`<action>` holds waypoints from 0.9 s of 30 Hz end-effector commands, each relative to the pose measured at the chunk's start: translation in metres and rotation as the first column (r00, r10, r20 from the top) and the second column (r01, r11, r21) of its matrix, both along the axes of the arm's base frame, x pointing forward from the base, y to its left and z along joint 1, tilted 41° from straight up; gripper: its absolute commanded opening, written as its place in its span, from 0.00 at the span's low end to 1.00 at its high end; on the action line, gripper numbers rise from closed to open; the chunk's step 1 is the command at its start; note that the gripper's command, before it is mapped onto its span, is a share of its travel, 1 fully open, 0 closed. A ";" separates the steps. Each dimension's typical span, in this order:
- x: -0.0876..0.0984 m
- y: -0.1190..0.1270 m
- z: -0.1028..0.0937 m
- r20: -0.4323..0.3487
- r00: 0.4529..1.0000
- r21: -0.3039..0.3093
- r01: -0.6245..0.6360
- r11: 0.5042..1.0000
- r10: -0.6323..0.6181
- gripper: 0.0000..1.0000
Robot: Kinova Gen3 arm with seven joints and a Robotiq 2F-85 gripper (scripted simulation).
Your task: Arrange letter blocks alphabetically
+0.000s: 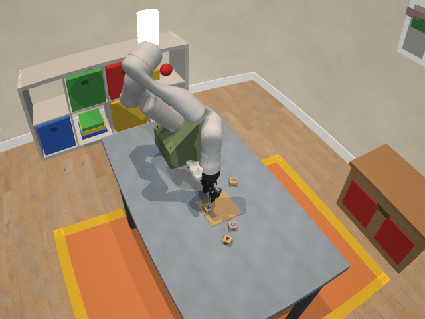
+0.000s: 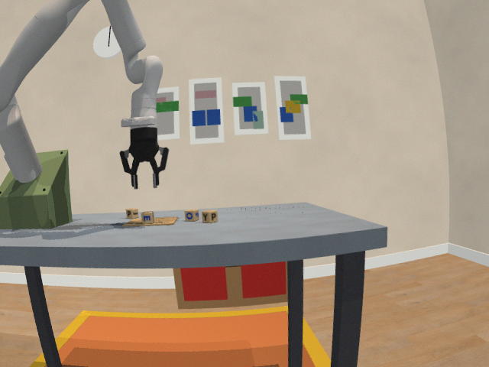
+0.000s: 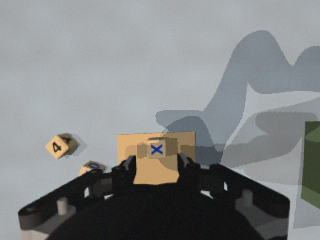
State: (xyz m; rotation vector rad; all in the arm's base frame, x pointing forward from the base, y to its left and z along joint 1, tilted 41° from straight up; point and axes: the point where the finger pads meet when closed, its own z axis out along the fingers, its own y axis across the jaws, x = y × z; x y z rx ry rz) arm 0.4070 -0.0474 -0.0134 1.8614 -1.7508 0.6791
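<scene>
Around mat (image 1: pixel 226 206) (image 2: pixel 167 221) (image 3: pixel 156 172), three blocks off it; fingers (image 1: pixel 213 196) (image 2: pixel 145 186) apart, empty, above X block (image 1: pixel 208 209) (image 2: pixel 147 217) (image 3: pixel 156 149).

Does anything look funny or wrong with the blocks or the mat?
Nothing looks broken. The X block sits alone on the mat. The other three stand off it, turned different ways, so they look scattered.

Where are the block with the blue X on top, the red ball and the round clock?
X block (image 1: pixel 208 208) (image 3: pixel 156 149): top and wrist views, its top face.
Red ball (image 1: pixel 166 69): top view, its middle.
Clock (image 2: pixel 103 42): exterior view, its white face.
</scene>
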 end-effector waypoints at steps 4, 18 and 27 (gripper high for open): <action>0.001 0.001 0.001 0.003 1.000 0.002 -0.002 1.000 0.002 1.00; 0.001 0.001 0.001 0.003 1.000 0.002 -0.002 1.000 0.002 1.00; -0.002 0.008 -0.004 0.018 1.000 0.005 0.015 1.000 -0.016 1.00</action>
